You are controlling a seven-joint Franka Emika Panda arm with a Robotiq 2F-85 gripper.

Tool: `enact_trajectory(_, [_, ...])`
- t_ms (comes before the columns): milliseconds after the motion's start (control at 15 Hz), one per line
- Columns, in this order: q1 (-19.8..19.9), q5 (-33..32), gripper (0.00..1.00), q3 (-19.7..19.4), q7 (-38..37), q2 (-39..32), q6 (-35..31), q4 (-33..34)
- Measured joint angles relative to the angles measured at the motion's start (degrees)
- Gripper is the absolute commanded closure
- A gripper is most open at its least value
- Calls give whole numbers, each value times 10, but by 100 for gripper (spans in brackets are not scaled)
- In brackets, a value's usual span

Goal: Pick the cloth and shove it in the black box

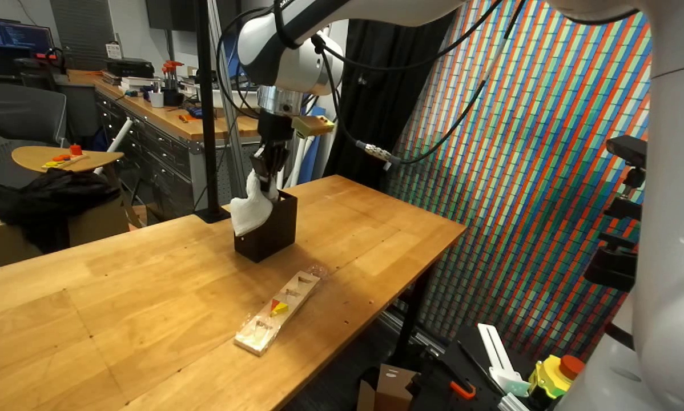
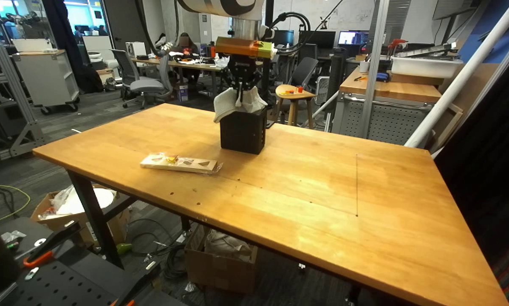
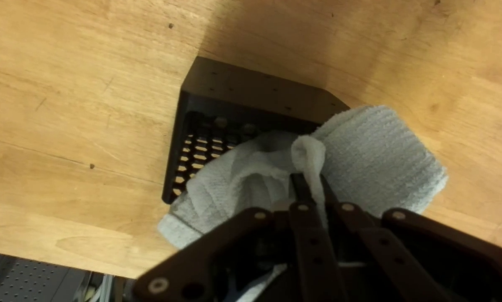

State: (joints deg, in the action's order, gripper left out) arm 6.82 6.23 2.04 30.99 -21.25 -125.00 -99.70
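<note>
At mouth of black box [image 2: 241, 132], end effector [image 3: 311, 184] pinching white cloth [image 1: 253, 212] (part hanging outside).

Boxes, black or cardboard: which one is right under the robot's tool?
The black box on the table: the tool, shut on the cloth, is at its open top. The cardboard boxes are all off that table.

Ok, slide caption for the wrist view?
Gripper pinching the cloth, which spills over the rim of the black box.
</note>
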Motion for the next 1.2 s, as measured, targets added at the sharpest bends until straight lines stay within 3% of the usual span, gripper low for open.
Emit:
enact_trajectory(400, [0,-44,98,-2,0,-9,1,21])
enact_trajectory(1200, [0,-46,98,7,13,-97,23,93])
